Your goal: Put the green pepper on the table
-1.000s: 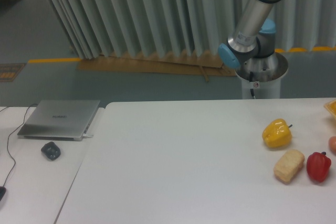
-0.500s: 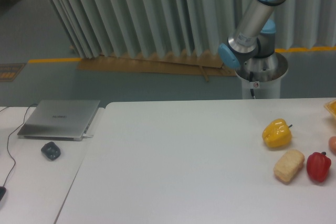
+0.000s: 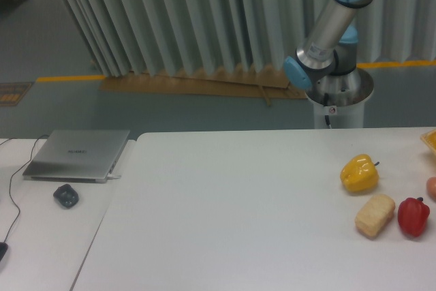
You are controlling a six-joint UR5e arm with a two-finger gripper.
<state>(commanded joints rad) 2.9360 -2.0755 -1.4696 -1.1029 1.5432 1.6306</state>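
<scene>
Jaws of mine sit outside the fixed camera's frame, so their state cannot be told; only my arm (image 3: 332,25) shows, rising beyond the table's (image 3: 231,216) far edge. No green pepper is visible. Near the right edge lie a yellow pepper (image 3: 359,173), a bread roll (image 3: 375,215) and a red pepper (image 3: 413,215). A laptop (image 3: 77,155) rests on the left desk (image 3: 41,236).

Silver arm (image 3: 332,22), light-blue joint caps, white pedestal base (image 3: 336,103), small label
</scene>
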